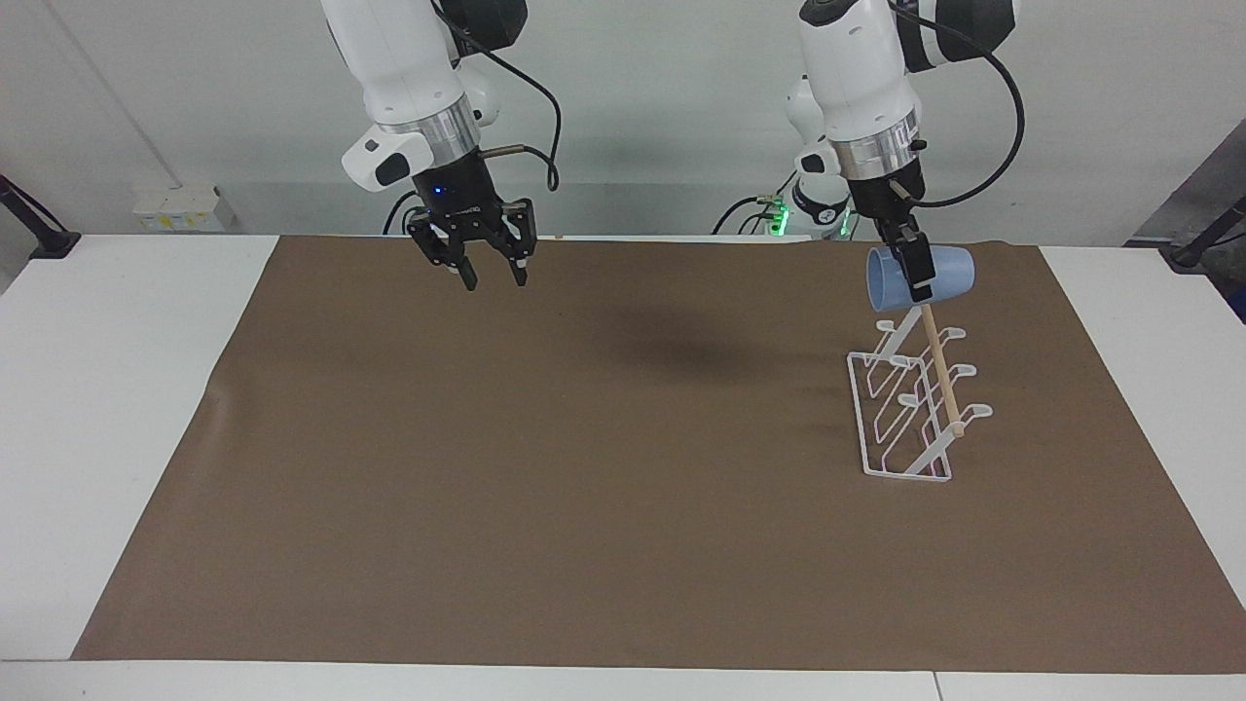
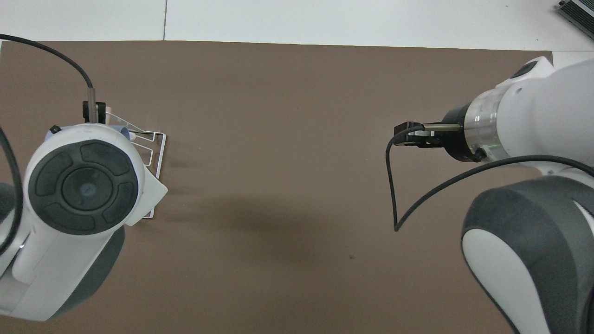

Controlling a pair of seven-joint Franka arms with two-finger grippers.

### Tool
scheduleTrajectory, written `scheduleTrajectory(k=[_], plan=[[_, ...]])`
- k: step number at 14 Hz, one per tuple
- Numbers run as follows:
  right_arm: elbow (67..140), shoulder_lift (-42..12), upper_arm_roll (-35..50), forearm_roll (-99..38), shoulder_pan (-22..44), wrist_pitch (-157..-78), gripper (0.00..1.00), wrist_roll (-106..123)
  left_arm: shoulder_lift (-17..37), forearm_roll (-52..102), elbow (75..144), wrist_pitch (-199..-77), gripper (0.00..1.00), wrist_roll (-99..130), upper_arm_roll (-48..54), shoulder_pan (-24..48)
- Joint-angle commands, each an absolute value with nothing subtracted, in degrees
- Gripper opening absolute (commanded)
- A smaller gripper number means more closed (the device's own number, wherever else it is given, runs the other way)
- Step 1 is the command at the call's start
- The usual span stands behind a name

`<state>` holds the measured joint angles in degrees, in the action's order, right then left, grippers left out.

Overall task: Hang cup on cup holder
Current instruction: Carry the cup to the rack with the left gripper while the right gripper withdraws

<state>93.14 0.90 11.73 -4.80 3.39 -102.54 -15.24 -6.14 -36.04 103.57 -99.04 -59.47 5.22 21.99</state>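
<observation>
My left gripper (image 1: 917, 282) is shut on the light-blue cup (image 1: 949, 271). It holds the cup on its side in the air, high over the part of the cup holder (image 1: 942, 378) that is farther from the robots. The cup hangs higher than the wooden rod. The white wire cup holder stands on the mat toward the left arm's end of the table. In the overhead view the left arm hides the cup and most of the cup holder (image 2: 160, 148). My right gripper (image 1: 494, 277) is open and empty, pointing down over the mat, well in from its edge nearest the robots; it also shows in the overhead view (image 2: 408, 134).
A brown mat (image 1: 584, 487) covers most of the white table (image 1: 97, 389). A black cable loop (image 2: 394, 195) hangs from the right wrist.
</observation>
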Motion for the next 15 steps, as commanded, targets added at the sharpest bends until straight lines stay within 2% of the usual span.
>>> scheduleTrajectory(k=[1, 2, 7, 8, 9, 12, 15], plan=[[92.7, 2.2, 11.0, -2.9, -0.7, -99.0, 0.69, -5.0, -5.0, -41.6, 104.1, -97.9, 0.0, -57.8, 5.5, 21.3], [92.7, 2.5, 10.5, -2.9, -2.2, -98.3, 0.69, -2.7, -4.7, -42.2, 104.5, -98.7, 0.0, -57.3, 5.5, 19.9], [93.1, 3.2, 10.4, -2.9, -6.2, -95.0, 0.78, -1.6, 1.7, -54.0, 104.2, -98.0, 0.0, -51.3, 5.6, 22.1], [93.6, 3.7, 10.4, -3.0, -6.3, -94.7, 0.83, -1.6, 2.7, -56.8, 104.3, -98.1, 0.0, -51.2, 5.6, 22.2], [94.3, 4.0, 10.4, -3.0, -6.2, -94.7, 0.99, -2.1, 3.2, -59.0, 104.6, -98.7, 0.0, -51.2, 5.7, 22.2], [98.2, 6.1, 10.3, -3.0, -6.5, -94.7, 1.0, -1.9, 3.7, -62.4, 106.7, -99.8, 0.0, -50.2, 5.7, 22.2], [99.1, 6.7, 10.4, -3.0, -7.6, -94.7, 1.0, -1.5, 8.1, -67.7, 106.9, -95.7, 0.0, -46.9, 5.6, 23.8]])
